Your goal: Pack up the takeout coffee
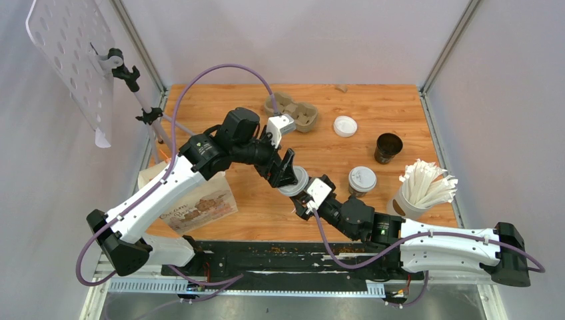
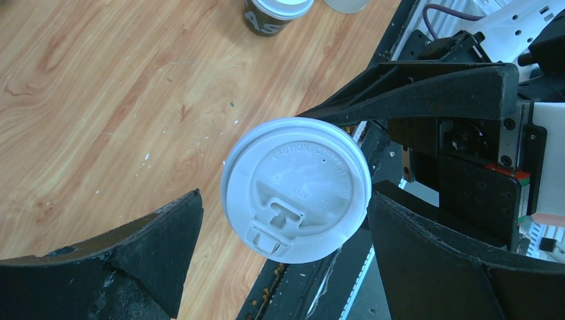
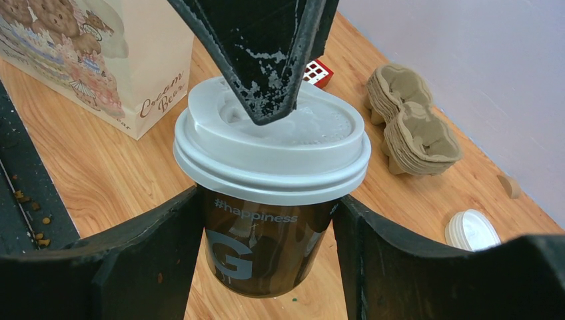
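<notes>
Now, right of the printed paper bag (image 1: 200,200), your right gripper (image 1: 298,187) clasps the upright takeout coffee (image 3: 266,247) by its smooth dark paper sides. Directly above, your left gripper (image 2: 283,207) hangs spread wide, one rough black finger (image 3: 266,67) over the glossy white lid (image 3: 313,157).

The takeout cup (image 3: 266,247) is dark brown with pale lettering under a white lid (image 3: 300,160). The paper bag (image 3: 86,53) is cream with brown bear drawings, the pulp tray (image 3: 413,127) grey-brown, the table (image 1: 373,113) orange wood grain, the sticks (image 1: 426,183) white.
</notes>
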Tool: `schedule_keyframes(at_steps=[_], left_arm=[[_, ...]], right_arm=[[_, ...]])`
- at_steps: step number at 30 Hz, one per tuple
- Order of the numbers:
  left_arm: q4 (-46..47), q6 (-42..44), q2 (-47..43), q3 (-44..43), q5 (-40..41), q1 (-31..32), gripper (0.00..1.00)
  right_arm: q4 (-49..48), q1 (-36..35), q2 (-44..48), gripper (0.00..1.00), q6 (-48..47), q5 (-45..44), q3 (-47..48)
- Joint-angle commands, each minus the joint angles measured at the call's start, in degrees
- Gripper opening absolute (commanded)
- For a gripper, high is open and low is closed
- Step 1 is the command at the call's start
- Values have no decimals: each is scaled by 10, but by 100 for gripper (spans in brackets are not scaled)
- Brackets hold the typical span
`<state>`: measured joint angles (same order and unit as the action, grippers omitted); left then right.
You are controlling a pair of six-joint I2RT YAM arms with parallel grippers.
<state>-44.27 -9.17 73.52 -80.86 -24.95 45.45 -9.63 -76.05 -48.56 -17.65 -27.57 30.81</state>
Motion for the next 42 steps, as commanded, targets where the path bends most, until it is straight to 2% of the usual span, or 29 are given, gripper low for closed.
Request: schedule_keyframes(at_steps=[1, 19, 28, 35, 39, 42], left_arm=[[17, 14, 2, -14, -14, 4, 100], [7, 28, 33, -15, -4, 18, 99], [0, 31, 36, -17, 1, 20, 84], [-3, 32, 45, -22, 4, 22, 78], [-3, 31, 53, -32, 13, 26, 77], [-4, 30, 62, -38, 32, 29, 77]], right_arm=[[-6, 0, 2, 67, 10, -10, 21], [-6, 0, 1, 67, 13, -17, 21], [-2, 0, 3, 67, 16, -21, 20], [40, 1, 1, 76, 46, -37, 28], [94, 0, 12, 83, 81, -50, 35], [169, 0, 37, 87, 125, -53, 47]])
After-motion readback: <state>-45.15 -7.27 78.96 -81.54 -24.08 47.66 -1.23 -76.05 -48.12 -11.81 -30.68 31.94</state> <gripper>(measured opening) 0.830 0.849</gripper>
